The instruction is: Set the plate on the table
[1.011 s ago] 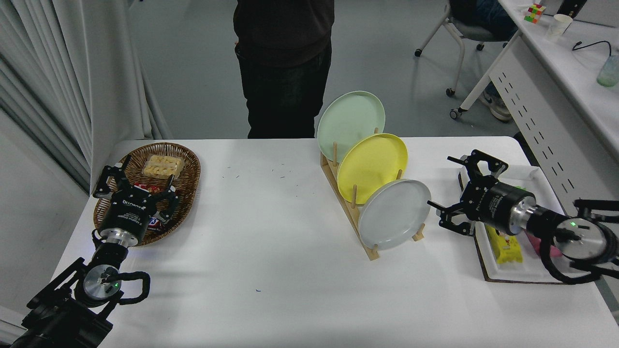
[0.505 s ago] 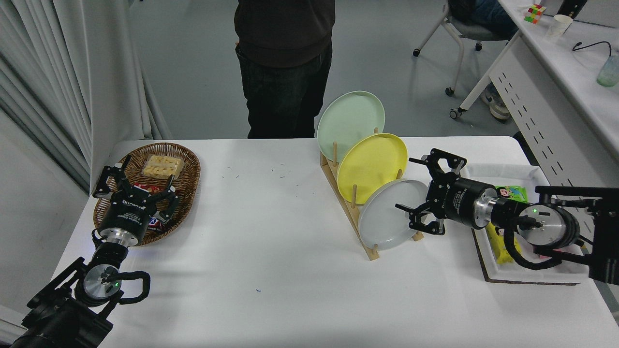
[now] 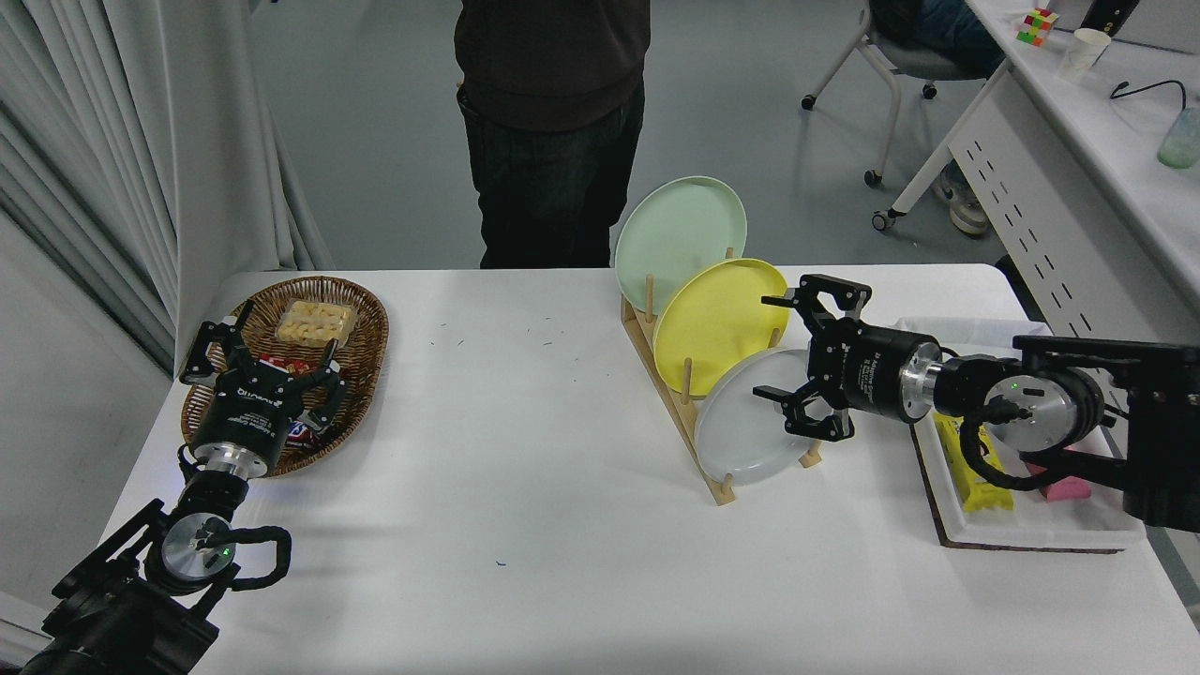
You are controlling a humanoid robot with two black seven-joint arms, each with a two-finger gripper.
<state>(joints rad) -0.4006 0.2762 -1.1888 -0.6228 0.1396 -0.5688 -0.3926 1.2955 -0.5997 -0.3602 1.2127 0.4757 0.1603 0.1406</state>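
The light-grey plate (image 3: 745,433) stood on edge in the nearest slot of the wooden rack (image 3: 689,419) on the white counter (image 3: 525,487), in front of 2 others, yellow (image 3: 718,323) and mint-green (image 3: 679,232). The right tool (image 3: 790,354) hung spread wide at the grey plate's upper right rim, gripping nothing. The left tool (image 3: 263,356) sat splayed over the wicker basket (image 3: 361,328).

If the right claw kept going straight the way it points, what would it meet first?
Probably the grey plate in the rack: the open right claw points left at its upper rim, though depth is unclear.
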